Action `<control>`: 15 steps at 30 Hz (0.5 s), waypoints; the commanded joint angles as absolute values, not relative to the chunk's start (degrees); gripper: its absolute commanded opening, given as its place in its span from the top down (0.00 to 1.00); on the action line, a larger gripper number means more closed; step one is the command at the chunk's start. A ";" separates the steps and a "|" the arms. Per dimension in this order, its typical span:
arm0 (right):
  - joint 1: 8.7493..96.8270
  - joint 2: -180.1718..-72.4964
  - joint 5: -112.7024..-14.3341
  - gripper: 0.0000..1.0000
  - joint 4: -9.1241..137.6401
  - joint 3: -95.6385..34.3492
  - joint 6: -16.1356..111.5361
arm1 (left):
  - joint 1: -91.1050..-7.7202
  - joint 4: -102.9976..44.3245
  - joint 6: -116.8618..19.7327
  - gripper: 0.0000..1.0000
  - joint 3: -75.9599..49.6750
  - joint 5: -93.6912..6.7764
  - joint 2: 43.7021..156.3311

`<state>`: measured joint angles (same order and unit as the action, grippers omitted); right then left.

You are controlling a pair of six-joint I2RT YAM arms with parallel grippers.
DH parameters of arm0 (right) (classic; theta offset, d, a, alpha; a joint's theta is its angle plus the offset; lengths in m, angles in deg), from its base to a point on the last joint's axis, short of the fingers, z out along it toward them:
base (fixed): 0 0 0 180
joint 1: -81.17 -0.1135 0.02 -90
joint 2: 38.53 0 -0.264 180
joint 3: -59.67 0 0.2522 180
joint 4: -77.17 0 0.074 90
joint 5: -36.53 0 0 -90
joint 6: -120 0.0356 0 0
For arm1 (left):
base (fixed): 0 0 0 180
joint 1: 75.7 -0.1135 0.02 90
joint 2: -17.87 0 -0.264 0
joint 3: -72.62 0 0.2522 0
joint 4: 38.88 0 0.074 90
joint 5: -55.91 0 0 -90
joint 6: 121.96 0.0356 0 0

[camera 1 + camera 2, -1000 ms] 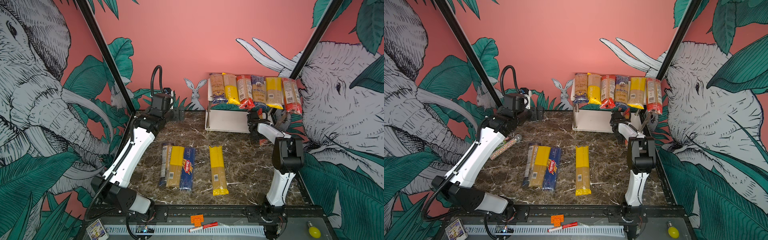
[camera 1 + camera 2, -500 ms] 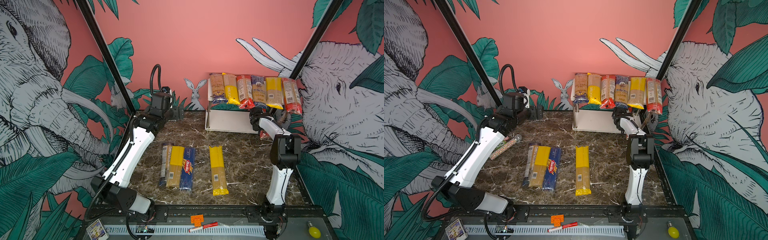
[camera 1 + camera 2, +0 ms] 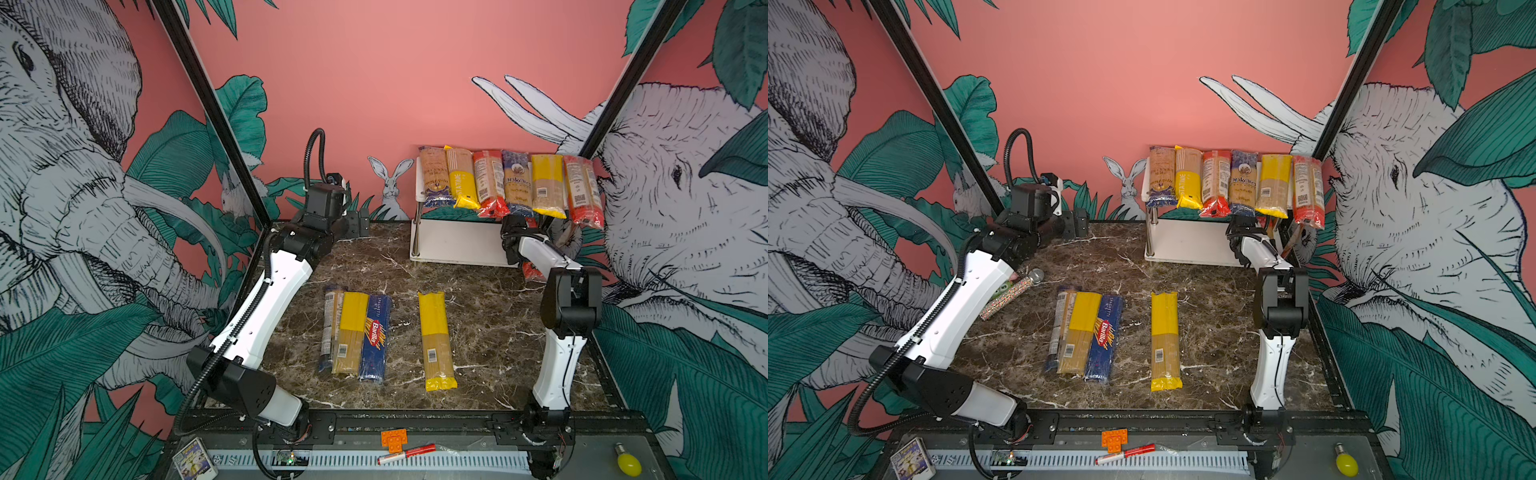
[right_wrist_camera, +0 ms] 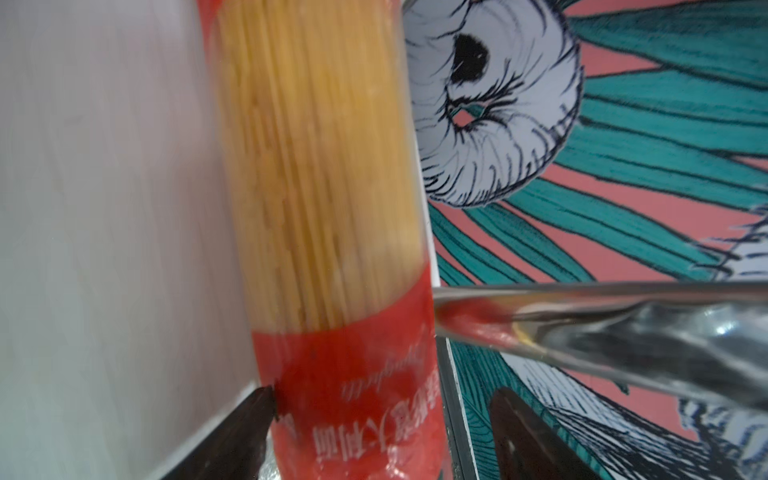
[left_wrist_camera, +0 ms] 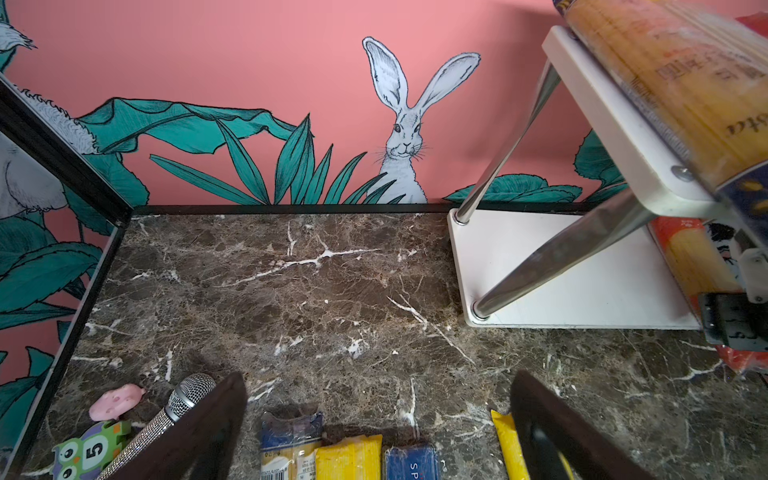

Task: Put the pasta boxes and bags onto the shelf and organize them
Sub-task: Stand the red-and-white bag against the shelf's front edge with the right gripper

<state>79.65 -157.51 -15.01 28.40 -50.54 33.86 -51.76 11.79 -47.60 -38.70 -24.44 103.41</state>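
Marble tabletop (image 3: 478, 299) carries the white shelf (image 3: 457, 245) at its back right corner. We see a red-ended spaghetti bag (image 4: 324, 166) on the lower board's right edge. Its long axis runs front to back, and its red end pokes past the front edge. Our right gripper (image 4: 380, 399) stands apart around that end; our left gripper (image 5: 378, 378) gapes wide over bare marble.

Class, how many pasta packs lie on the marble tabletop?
4: clear blue-ended bag, yellow-topped bag, dark blue Barilla box side by side; second yellow-topped bag alone to their right.
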 commanded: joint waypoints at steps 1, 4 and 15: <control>79.59 -152.31 -16.81 0.18 28.17 -48.67 36.01 | -52.13 11.51 -48.08 0.01 -39.77 -25.54 102.47; 79.20 -149.74 -18.67 0.15 28.08 -46.18 36.54 | -52.09 10.97 -47.97 0.01 -38.58 -25.80 101.51; 75.36 -139.74 -23.76 0.11 26.13 -37.25 38.62 | -52.08 10.82 -46.88 0.01 -32.95 -27.13 95.16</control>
<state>76.53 -142.82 -21.52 27.81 -38.80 36.33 -51.76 11.57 -47.36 -34.48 -26.45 99.11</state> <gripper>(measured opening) 0.891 0.993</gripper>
